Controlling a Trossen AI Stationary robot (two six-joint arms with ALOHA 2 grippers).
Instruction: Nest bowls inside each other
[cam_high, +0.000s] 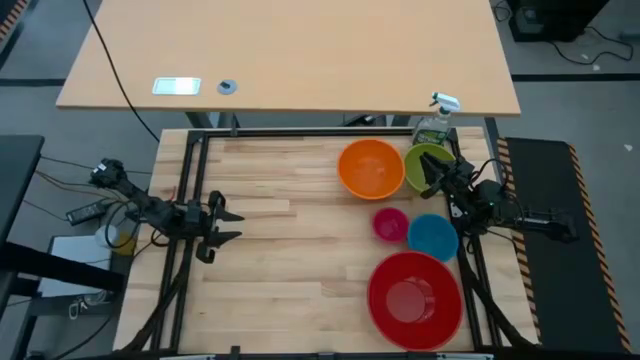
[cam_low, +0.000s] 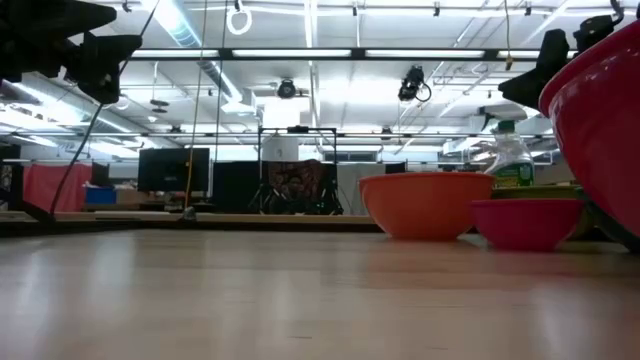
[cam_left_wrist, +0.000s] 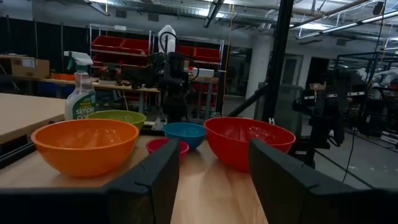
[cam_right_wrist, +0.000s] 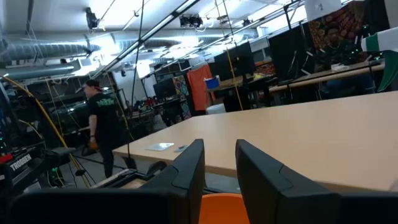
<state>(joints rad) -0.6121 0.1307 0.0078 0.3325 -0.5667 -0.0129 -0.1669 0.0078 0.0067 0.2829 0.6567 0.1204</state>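
Five bowls stand upright on their bases on the right half of the wooden table: orange (cam_high: 371, 168), lime green (cam_high: 420, 158), small pink (cam_high: 390, 224), blue (cam_high: 433, 237) and large red (cam_high: 414, 298). None sits inside another. My right gripper (cam_high: 428, 172) hovers above the green bowl and points toward the far left. In its wrist view the gripper (cam_right_wrist: 219, 155) is open with nothing between the fingers, and a bit of the orange bowl (cam_right_wrist: 217, 210) shows below. My left gripper (cam_high: 232, 224) waits open at the table's left, facing the bowls (cam_left_wrist: 214, 162).
A green spray bottle (cam_high: 435, 122) stands at the far right edge behind the green bowl. A black frame (cam_high: 300, 133) borders the table. The left and middle of the tabletop (cam_high: 290, 260) are bare wood. A person (cam_right_wrist: 102, 124) stands in the room beyond.
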